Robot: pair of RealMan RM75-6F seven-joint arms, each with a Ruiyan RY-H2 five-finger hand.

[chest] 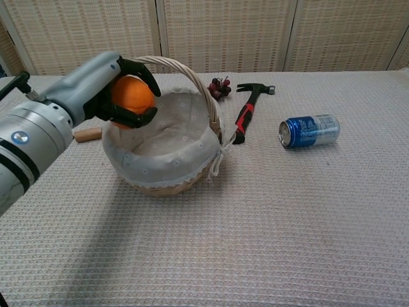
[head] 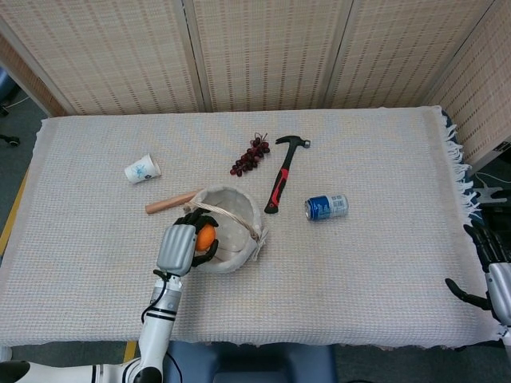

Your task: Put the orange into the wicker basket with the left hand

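The orange (head: pixel 205 237) (chest: pixel 132 96) is gripped in my left hand (head: pixel 179 246) (chest: pixel 89 93), dark fingers wrapped around it. The hand holds it just above the left rim of the wicker basket (head: pixel 235 194) (chest: pixel 182 160), over the edge of the spotted cloth lining. The basket's arched handle (chest: pixel 195 73) rises right beside the fingers, and the hand hides part of the near-left rim. The basket looks slightly tipped. My right hand (head: pixel 489 267) rests at the table's right front edge with its fingers spread, holding nothing; only the head view shows it.
A wooden stick (head: pixel 170 202) (chest: pixel 87 134) lies just left of the basket, with a paper cup (head: pixel 142 169) beyond it. Behind the basket are grapes (head: pixel 251 155) (chest: pixel 220 86) and a red-handled hammer (head: pixel 283 183) (chest: pixel 249 112). A blue can (head: pixel 326 207) (chest: pixel 309 130) lies on its side to the right.
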